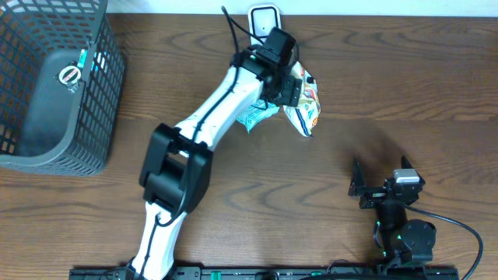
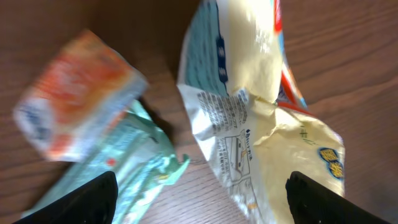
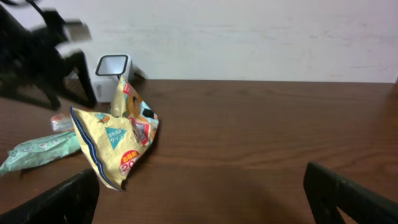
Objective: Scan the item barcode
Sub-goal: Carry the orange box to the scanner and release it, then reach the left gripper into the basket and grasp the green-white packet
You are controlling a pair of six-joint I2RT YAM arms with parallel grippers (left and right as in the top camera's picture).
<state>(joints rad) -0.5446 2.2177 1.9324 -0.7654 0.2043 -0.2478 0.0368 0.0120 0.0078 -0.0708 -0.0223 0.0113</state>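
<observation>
Risks first: the crinkled yellow foil snack bag (image 3: 118,140) sits on the dark wooden table (image 3: 261,137) propped on its own folds, just in front of the small white box-shaped scanner (image 3: 112,67). It looks unstable and could slump or roll, turning the code away from the scanner window. I can't tell which face carries the barcode; the wrist cam shows only a fine-print panel facing up. The bag's lower end lies btwn the fingers (image 2: 93,199), so a careless lift could snag the foil and drag it off. The pale teal plastic packet (image 2: 124,168) and small orange-and-white pouch (image 2: 74,118) lie close on the tool's left and could get nudged too.

Pose: L arm is stretched far across the table, wrist pitched down over the bag. The L gripper (image 1: 294,84) has its jaws wide apart, w/ no pad seen pressing the foil. The R gripper (image 1: 377,190) is held above the table and pulled back, well apart from the bag, jaws spread full, nothing btwn them.
</observation>
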